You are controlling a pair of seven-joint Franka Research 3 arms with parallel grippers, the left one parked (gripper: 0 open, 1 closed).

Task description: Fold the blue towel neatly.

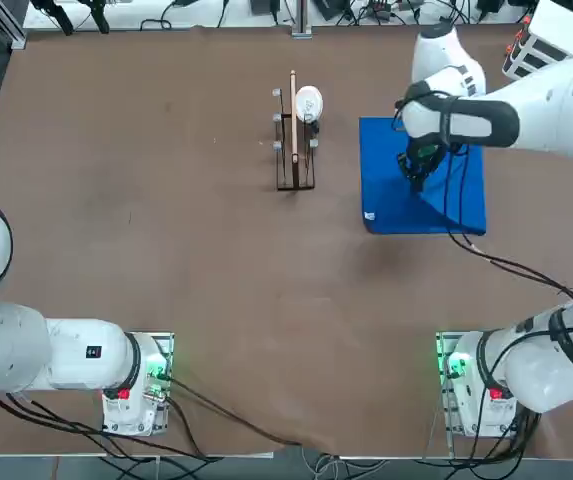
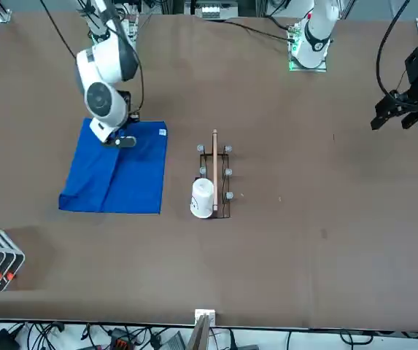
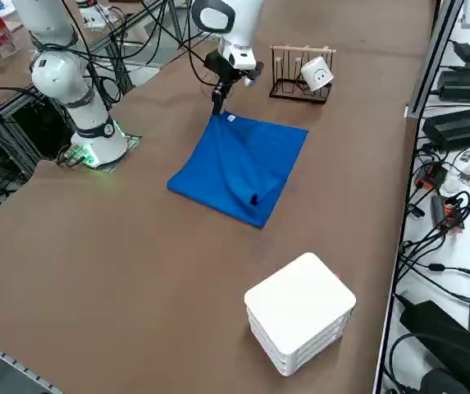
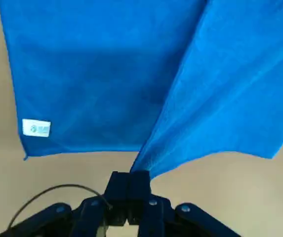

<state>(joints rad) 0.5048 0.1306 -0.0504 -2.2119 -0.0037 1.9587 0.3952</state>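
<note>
The blue towel (image 1: 421, 180) lies on the brown counter (image 1: 166, 250), beside a small wooden rack (image 1: 294, 150). It looks thin, limp and light (likely to sag and crease) — best taken at a corner or edge. The right hand (image 4: 130, 183) hovers over it, clamped on a corner, lifting a fold.

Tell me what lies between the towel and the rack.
Nothing: in the top view only bare table separates the towel from the rack.
</note>
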